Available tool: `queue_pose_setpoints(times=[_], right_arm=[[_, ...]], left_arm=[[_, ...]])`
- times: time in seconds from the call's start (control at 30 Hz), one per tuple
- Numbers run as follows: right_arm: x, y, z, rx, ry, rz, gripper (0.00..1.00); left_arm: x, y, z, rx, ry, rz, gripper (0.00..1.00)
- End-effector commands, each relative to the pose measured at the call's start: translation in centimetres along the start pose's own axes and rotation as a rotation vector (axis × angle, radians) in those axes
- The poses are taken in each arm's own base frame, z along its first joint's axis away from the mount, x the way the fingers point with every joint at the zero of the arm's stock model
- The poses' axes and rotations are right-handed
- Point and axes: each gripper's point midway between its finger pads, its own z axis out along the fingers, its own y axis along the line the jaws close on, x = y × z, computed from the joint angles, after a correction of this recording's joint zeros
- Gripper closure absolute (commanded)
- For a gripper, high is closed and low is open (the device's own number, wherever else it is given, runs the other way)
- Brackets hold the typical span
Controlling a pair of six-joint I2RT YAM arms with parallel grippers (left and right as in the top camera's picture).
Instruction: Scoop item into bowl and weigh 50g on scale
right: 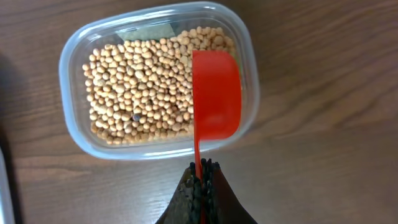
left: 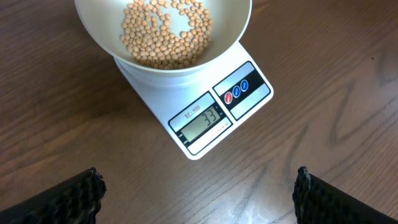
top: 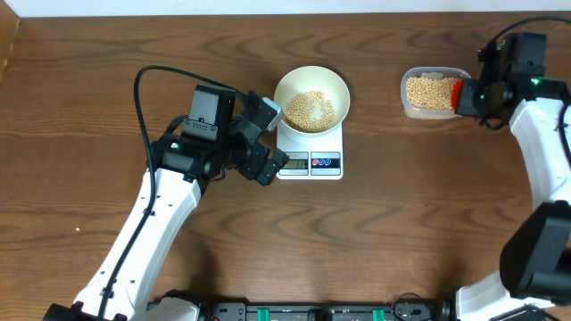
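Note:
A cream bowl (top: 311, 98) holding pale tan beans (top: 310, 110) sits on the white scale (top: 310, 162). In the left wrist view the bowl (left: 163, 37) and scale (left: 205, 121) show, and the display reads 33. My left gripper (top: 263, 143) is open and empty, just left of the scale; its fingertips (left: 196, 193) frame bare table. My right gripper (top: 468, 96) is shut on the handle of a red scoop (right: 214, 93), which is held over the right side of a clear tub (right: 74, 62) of beans (right: 143, 81). The scoop looks empty.
The clear plastic tub (top: 433, 92) stands at the back right, about a hand's width right of the bowl. A black cable loops behind the left arm (top: 143, 80). The table's far edge runs along the top (top: 268, 11).

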Motion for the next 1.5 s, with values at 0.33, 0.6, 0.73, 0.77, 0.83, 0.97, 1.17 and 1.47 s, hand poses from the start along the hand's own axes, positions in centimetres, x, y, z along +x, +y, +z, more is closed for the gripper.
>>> queue_pose_setpoints(times=[0.33,0.6,0.73,0.77,0.83,0.97,1.17,1.47], right_arm=[[2.0,6.1,4.1,-0.216,0.095,-0.026,0.99],[1.5,6.4,4.0,-0.282,0.094,0.063,0.99],[1.2,5.3,3.7,-0.336,0.09,0.109,0.99],[1.0,4.9,3.5,-0.354,0.086,0.117,0.99],[0.7,4.1,3.2,-0.396,0.076,0.136,0.99],[0.3,2.4,2.3,-0.472,0.055,0.175,0.99],[0.1,0.2,1.5,-0.519,0.03,0.212,0.99],[-0.5,-0.6,0.2,-0.622,-0.009,0.243,0.99]], left_arm=[[0.0,0.0,0.0,0.001,0.0,-0.007,0.01],[0.0,0.0,0.0,0.001,0.0,-0.007,0.01],[0.0,0.0,0.0,0.002,0.0,-0.007,0.01],[0.0,0.0,0.0,0.001,0.0,-0.007,0.01],[0.0,0.0,0.0,0.002,0.0,-0.007,0.01],[0.0,0.0,0.0,0.002,0.0,-0.007,0.01],[0.0,0.0,0.0,0.002,0.0,-0.007,0.01],[0.0,0.0,0.0,0.001,0.0,-0.007,0.01]])
